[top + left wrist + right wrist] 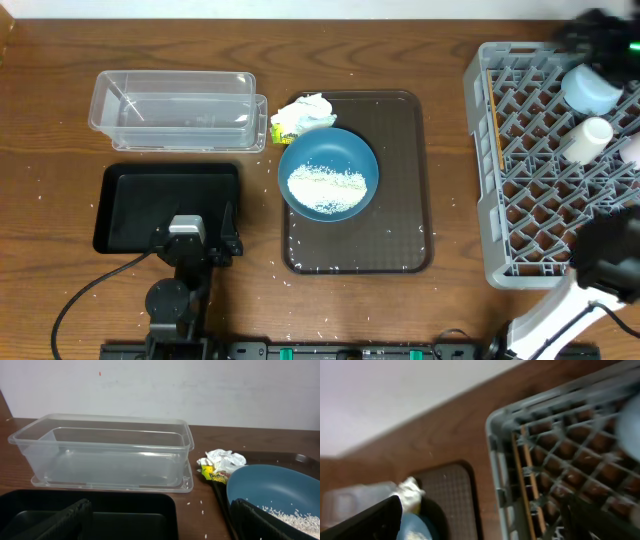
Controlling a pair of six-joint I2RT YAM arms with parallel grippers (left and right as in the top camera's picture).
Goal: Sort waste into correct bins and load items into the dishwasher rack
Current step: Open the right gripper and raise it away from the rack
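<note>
My right gripper [480, 519] hangs wide and empty over the rack [495, 450]. The left gripper [160, 525], also wide, is at the black tray [100, 495]. The bowl [328, 150] on the brown tray [400, 200] holds rice [325, 185]. My worry is that a tilted lift would scatter grains.

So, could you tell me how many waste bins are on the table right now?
2: the clear tub at the back left, and the black tray directly in front of it. No others appear hidden.
</note>
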